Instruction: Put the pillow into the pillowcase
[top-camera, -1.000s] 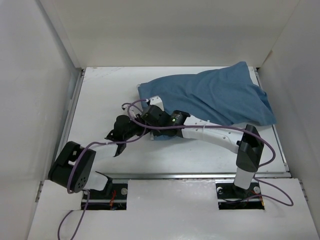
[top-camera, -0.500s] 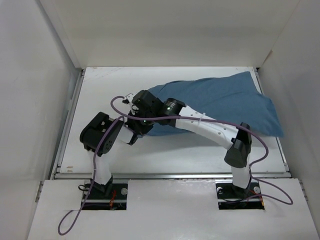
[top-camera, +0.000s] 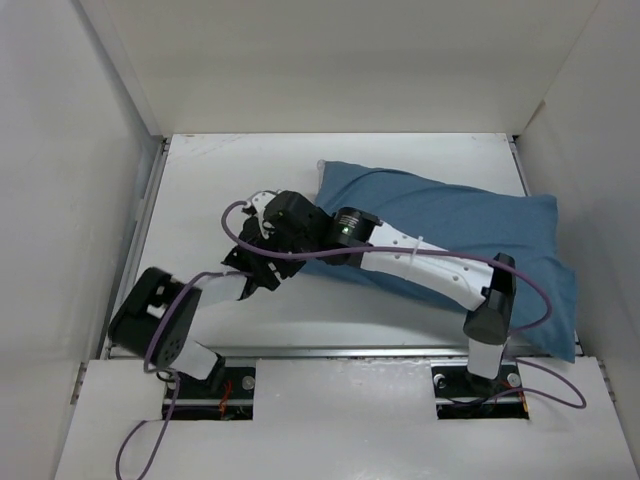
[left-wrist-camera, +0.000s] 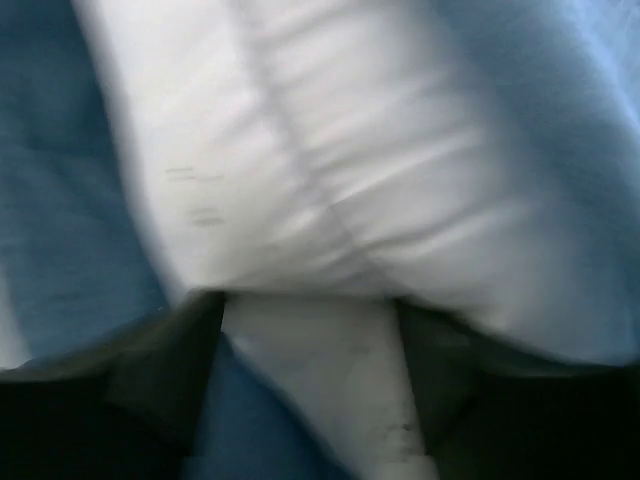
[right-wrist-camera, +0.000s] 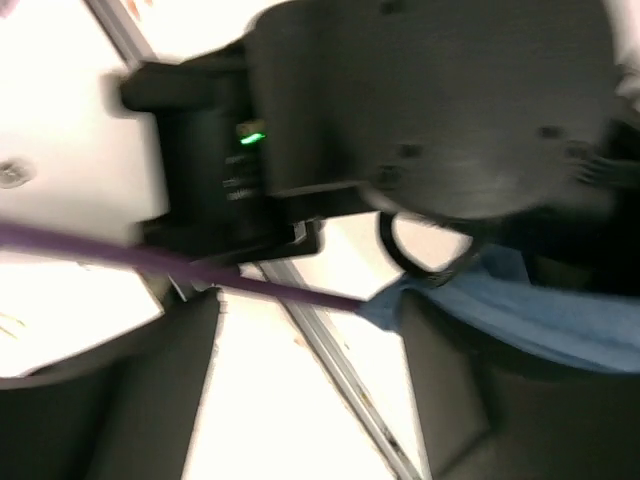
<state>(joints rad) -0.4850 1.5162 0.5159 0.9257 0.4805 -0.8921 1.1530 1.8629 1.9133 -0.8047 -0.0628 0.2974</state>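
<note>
Lying slantwise on the counter (top-camera: 220, 170), long axis far-left to near-right, the pillowcase (top-camera: 450, 225) wraps the pillow (left-wrist-camera: 330, 150), whose white end shows at its left mouth. Left claw (left-wrist-camera: 310, 340) and right claw (right-wrist-camera: 310, 370) sit beside that mouth, both spread, gripping nothing.

You have one blue pillowcase (top-camera: 450, 230), one white pillow (left-wrist-camera: 330, 160), two arms, the left arm (top-camera: 150, 320) and the right arm (top-camera: 430, 268), two grippers, the left gripper (left-wrist-camera: 310, 400) and the right gripper (right-wrist-camera: 310, 400), two purple cables (right-wrist-camera: 90, 250), one bench (top-camera: 220, 180)
</note>
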